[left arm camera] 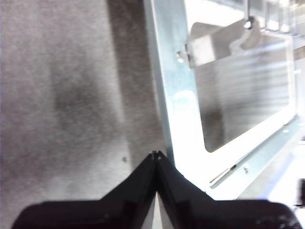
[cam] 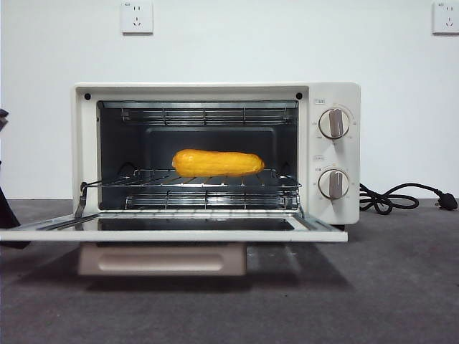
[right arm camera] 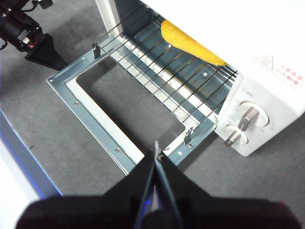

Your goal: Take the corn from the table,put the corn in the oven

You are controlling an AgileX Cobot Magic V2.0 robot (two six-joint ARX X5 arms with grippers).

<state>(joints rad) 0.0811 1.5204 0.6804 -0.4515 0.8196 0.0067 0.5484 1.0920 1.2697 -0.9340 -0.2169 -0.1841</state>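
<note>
A yellow-orange corn (cam: 218, 163) cob lies on its side on the wire rack (cam: 193, 183) inside a cream-white toaster oven (cam: 337, 154), whose door (cam: 172, 231) hangs fully open and level above the dark grey table (cam: 373, 287). The cob is smooth and glossy, long with rounded ends, deeper orange along its lower edge and brighter yellow on top; it spans nearly half of the oven's opening and sits slightly right of centre on the rack, lengthwise across the chamber. In the right wrist view only part of the corn (right arm camera: 190, 44) shows, tucked under the oven's top. Two round knobs (cam: 334, 123) stand one above the other on the oven's right panel, and a black cord (cam: 401, 197) trails in loops over the table beside it. Two wall sockets (cam: 137, 17) sit high on the white wall behind.

The left gripper (left arm camera: 156, 154) hovers over the table just beside the outer edge of the open door, its two black jaws pressed together at the tips and gripping nothing. The right gripper (right arm camera: 156, 151) hangs above the door's opposite front corner, near the knobs, its jaws likewise closed to a point and empty. From there the left gripper (right arm camera: 40, 47) also shows as a dark wedge at the door's far corner.
</note>
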